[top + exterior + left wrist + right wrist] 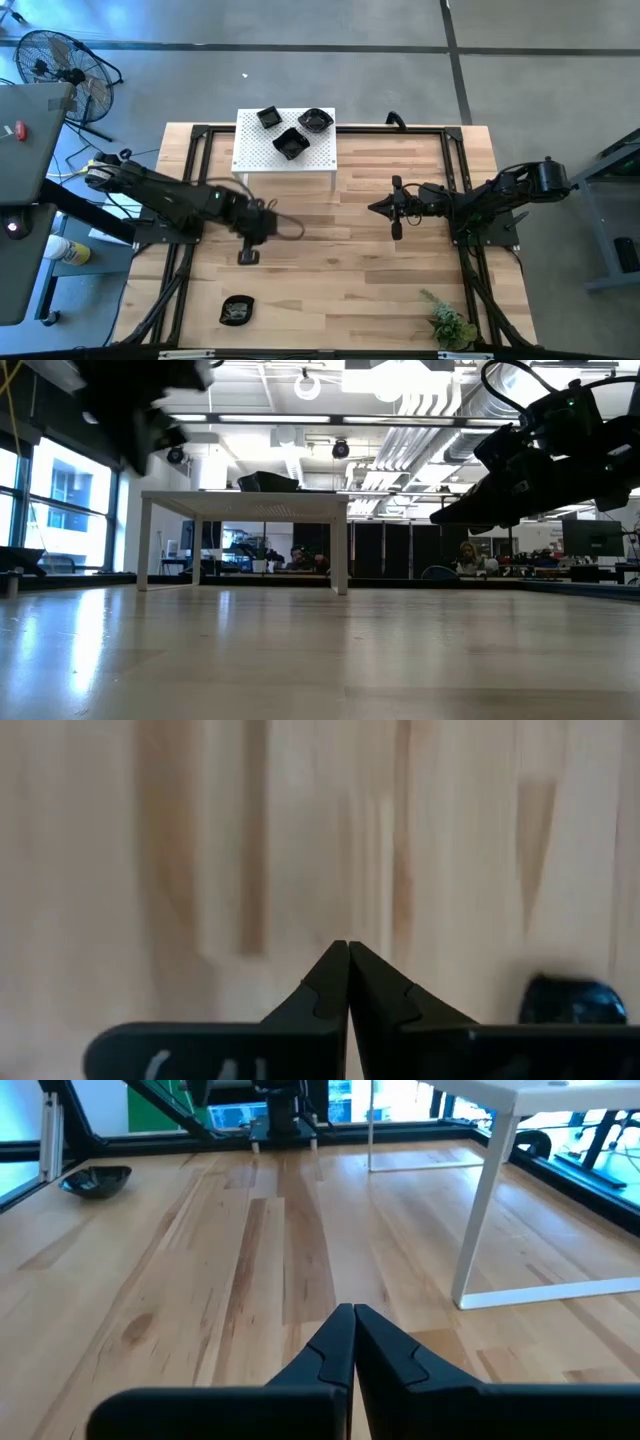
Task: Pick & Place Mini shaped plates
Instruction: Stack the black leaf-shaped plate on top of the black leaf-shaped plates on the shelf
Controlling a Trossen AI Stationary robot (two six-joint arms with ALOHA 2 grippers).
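Plates: four small glossy black dishes with raised rims are in view. Three sit on the white perforated platform point(285, 160): a squarish plate point(268, 117) at its far left, a rounder plate point(316, 121) at its far right, and a square plate point(291, 144) nearer the middle.
Fourth plate: a lone plate point(237, 310) lies on the bench point(340, 270) near its front edge, on the left arm's side, well apart from the platform.
Bench: pale wooden planks, smooth, with visible grain, framed by dark rails.
Platform: white flat top with rows of small holes, on thin white legs, at the bench's far edge.
Left gripper point(248, 257): fingers pressed together, holding nothing, above bare wood between the platform and the lone plate.
Right gripper point(378, 208): fingers together, empty, pointing toward the bench's middle.
Other: a small green plant point(450, 325) at the front right corner.
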